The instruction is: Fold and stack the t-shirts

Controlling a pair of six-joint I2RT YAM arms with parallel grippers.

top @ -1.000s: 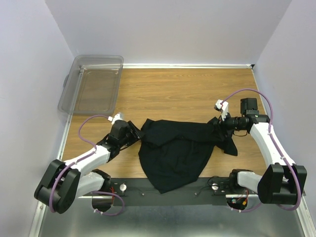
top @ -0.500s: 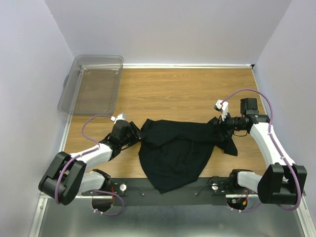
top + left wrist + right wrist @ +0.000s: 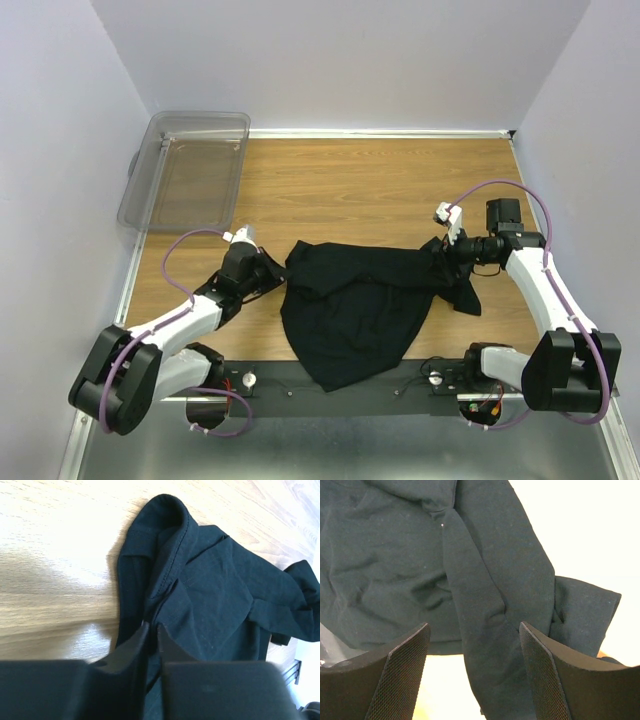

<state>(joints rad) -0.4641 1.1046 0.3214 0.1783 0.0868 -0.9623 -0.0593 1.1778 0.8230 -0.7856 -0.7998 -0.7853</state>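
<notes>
One black t-shirt (image 3: pixel 355 300) lies crumpled on the wooden table, near the front and between the two arms. My left gripper (image 3: pixel 273 272) is at its left edge. In the left wrist view the jaws (image 3: pixel 151 626) are pinched together on a raised fold of the t-shirt (image 3: pixel 215 590), just below a hemmed edge. My right gripper (image 3: pixel 441 250) hovers over the shirt's right end. It stands open, its fingers (image 3: pixel 406 655) wide apart on either side of a long ridge of the cloth (image 3: pixel 475 595), which they do not touch.
A clear plastic bin (image 3: pixel 190 170) stands empty at the back left corner. Bare wooden tabletop (image 3: pixel 380 185) stretches behind the shirt to the back wall. A dark rail (image 3: pixel 300 385) with the arm bases runs along the near edge.
My left gripper has closed from open onto the fold at the shirt's left edge, with a small shift of the left arm. The right arm and the shirt's lie are unchanged.
</notes>
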